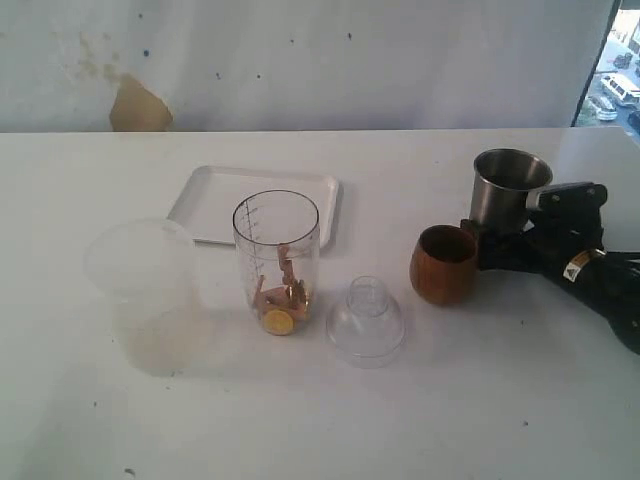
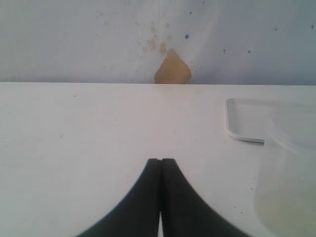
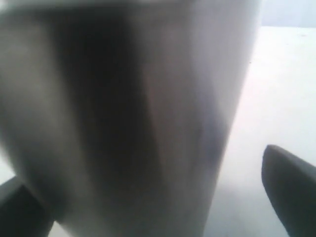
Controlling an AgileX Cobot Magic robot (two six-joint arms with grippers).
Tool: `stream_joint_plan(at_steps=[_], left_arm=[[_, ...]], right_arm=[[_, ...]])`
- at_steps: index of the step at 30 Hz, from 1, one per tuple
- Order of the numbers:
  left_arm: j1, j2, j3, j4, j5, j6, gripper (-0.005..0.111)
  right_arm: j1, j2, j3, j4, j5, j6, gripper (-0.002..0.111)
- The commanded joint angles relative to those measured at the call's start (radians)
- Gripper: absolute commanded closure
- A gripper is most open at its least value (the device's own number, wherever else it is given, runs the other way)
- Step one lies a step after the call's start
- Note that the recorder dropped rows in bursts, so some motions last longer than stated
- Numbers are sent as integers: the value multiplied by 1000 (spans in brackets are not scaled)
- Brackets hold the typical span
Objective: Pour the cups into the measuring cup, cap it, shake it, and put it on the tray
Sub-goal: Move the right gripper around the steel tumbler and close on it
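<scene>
The clear measuring cup (image 1: 277,250) stands mid-table, holding tan pieces and a yellow slice. The white tray (image 1: 210,195) lies just behind it. To its right a clear domed cap (image 1: 366,322) rests on the table. Further right stand the brown wooden cup (image 1: 443,264) and, behind it, the steel tumbler (image 1: 505,188). My right gripper (image 1: 520,222) is open, one finger on each side of the tumbler (image 3: 128,113); in the right wrist view a gap shows beside one fingertip (image 3: 289,182). My left gripper (image 2: 161,160) is shut and empty, out of the exterior view.
A wide frosted plastic cup (image 1: 140,265) stands left of the measuring cup; it appears in the left wrist view (image 2: 289,168) beside the tray corner (image 2: 242,121). The wall rises at the table's far edge. A window is at the far right.
</scene>
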Motion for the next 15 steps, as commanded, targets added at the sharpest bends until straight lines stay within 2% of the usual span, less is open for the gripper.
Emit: stream_joint_plan(at_steps=[1,15], left_arm=[[2,4,-2,-12,-2,1,3],[2,4,-2,-12,-2,1,3]], right_arm=[[-1,8,-18,-17,-20,-8,9],[-1,14,-30,4,-52,2,9]])
